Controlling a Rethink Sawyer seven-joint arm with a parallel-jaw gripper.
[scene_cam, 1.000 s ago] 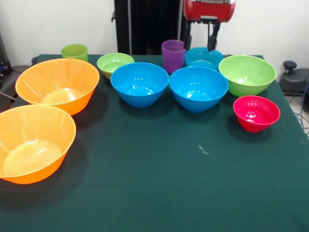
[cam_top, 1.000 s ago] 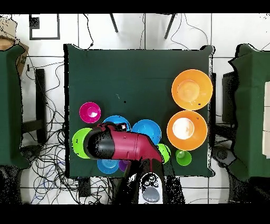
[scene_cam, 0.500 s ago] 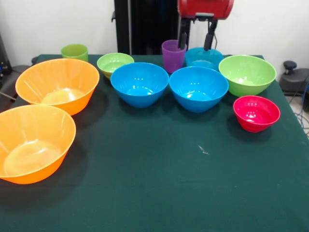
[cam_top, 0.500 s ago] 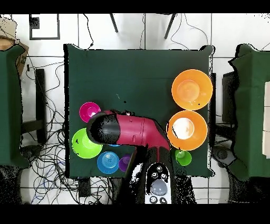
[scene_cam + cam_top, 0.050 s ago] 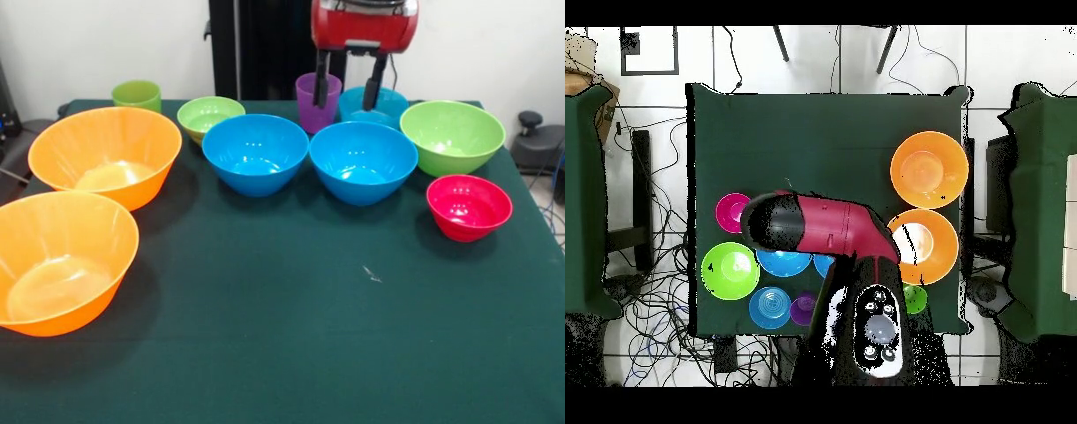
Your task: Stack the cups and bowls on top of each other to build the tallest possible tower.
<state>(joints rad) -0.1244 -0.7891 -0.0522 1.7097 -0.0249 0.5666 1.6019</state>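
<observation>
The orange bowls (image 5: 104, 156) at one end of the surface (image 5: 291, 336), then the blue bowls (image 5: 363, 162) mid-row, are judged light, stiff and glossy-slick, best pinched over a thin rim wall. The purple cup (image 5: 311, 100) and teal bowl (image 5: 382, 104) stand in the back row, nothing stacked yet. The end effector (image 5: 348, 92) hangs empty above them, fingers spread wide.
</observation>
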